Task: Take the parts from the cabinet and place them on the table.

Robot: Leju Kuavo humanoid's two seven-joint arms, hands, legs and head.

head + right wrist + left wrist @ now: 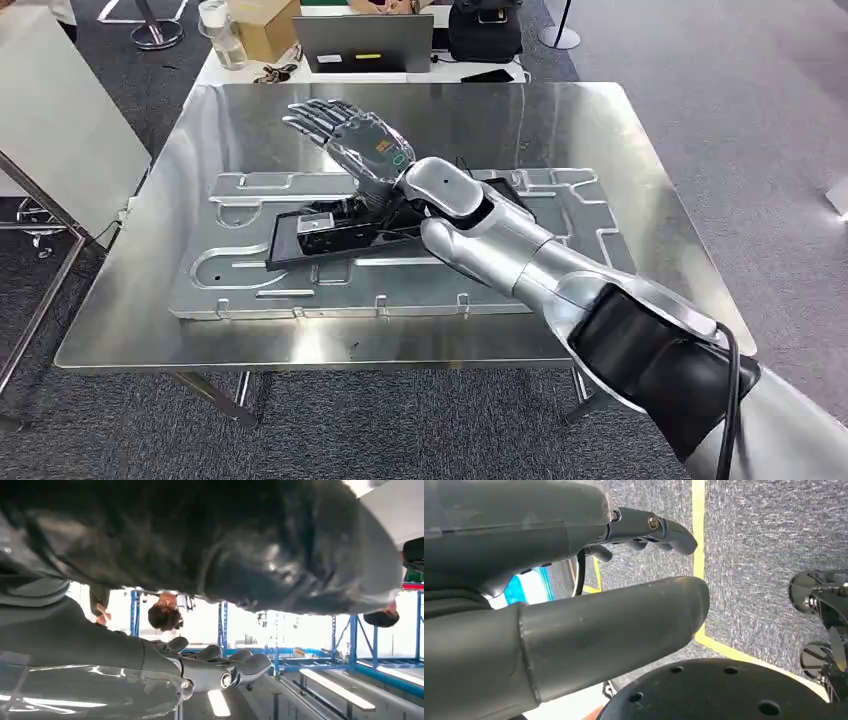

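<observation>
- In our head view, our right arm (520, 250) reaches across a shiny steel table (600, 130), and our right hand (345, 130) hangs above its far middle.
- The fingers of that hand (310, 115) are stretched out flat and a little apart, pointing to the left and slightly away from us, with nothing between them.
- In our right wrist view the same hand (210, 667) shows its dark fingers (250, 662) extended side by side and its thick thumb above them, with no object in the grasp.
- A large pressed metal panel (240, 270) with raised ribs and cut-outs lies flat on the table, its near edge close to the table's near edge.
- A black flat part (320, 235) rests on top of that panel, near its middle, slightly tilted; our right wrist and forearm cover its right end.
- The right hand is above and beyond the black part, not touching it.
- Our left hand (574, 615) appears in the left wrist view, with the thick thumb straight and the darker fingers (664, 530) lightly curved; they hold nothing and are apart from the thumb.
- Beneath the left hand we see grey carpet (764, 540) with yellow floor tape (698, 525).
- Beyond the table stand a laptop (362, 42), a cardboard box (268, 28) and a clear jar (222, 32) on another surface.
- In the right wrist view, people stand in the background by blue racking (350, 645).
</observation>
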